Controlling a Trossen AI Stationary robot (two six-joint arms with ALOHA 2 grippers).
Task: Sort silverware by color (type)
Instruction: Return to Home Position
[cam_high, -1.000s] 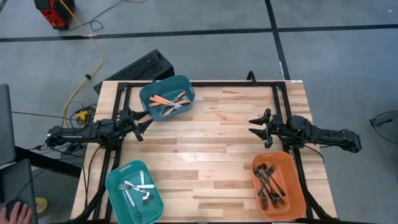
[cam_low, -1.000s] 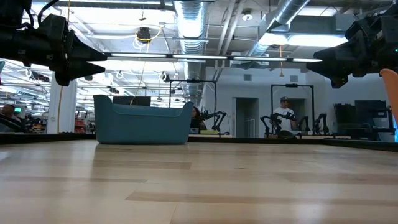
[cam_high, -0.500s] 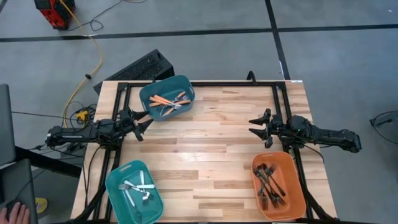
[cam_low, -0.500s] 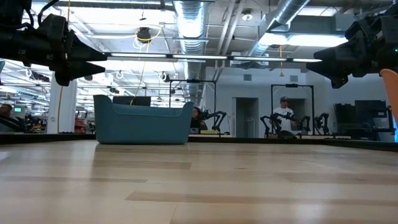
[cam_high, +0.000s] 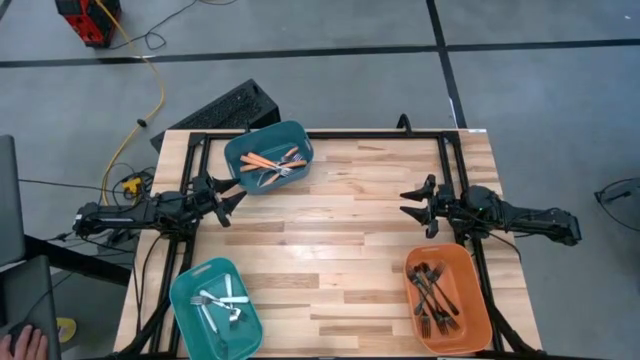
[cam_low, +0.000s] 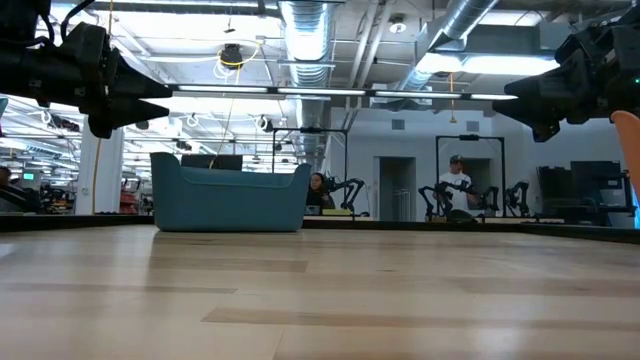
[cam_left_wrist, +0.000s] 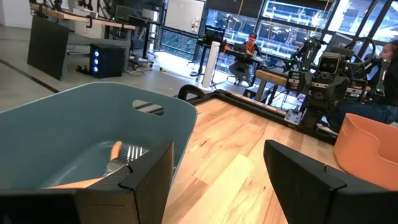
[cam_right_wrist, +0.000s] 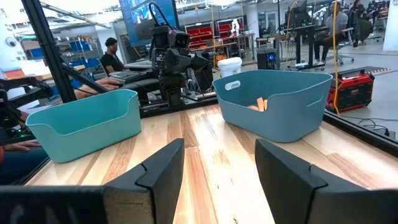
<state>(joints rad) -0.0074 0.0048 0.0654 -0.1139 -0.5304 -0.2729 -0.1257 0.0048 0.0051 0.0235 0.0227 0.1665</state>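
The left tool (cam_left_wrist: 219, 152) stands open and empty, its two dark fingers (cam_left_wrist: 149, 183) spread apart. One finger overlaps the teal bin (cam_left_wrist: 74, 118), which holds an orange-handled fork (cam_left_wrist: 132, 152). Beside the bin lies the wooden surface (cam_left_wrist: 249, 124). Across it from the bin stand the orange bin (cam_left_wrist: 367, 146) and the right arm (cam_left_wrist: 323, 78).

Seen from above, the table (cam_high: 350, 220) is brightly and evenly lit from overhead. Only faint, soft-edged shadows lie on the wood beside what stands on it, and no glare shows. At table height the light comes from long ceiling strips (cam_low: 300, 92) and a washed-out bright panel (cam_low: 470, 62). Against them the left gripper (cam_low: 158, 100) and the right gripper (cam_low: 508, 100) read as near-black shapes, while the nearest boards carry a dull sheen. In the left wrist view, glowing windows (cam_left_wrist: 292, 15) at the back are blown out to white-blue. The right wrist view is bright throughout.
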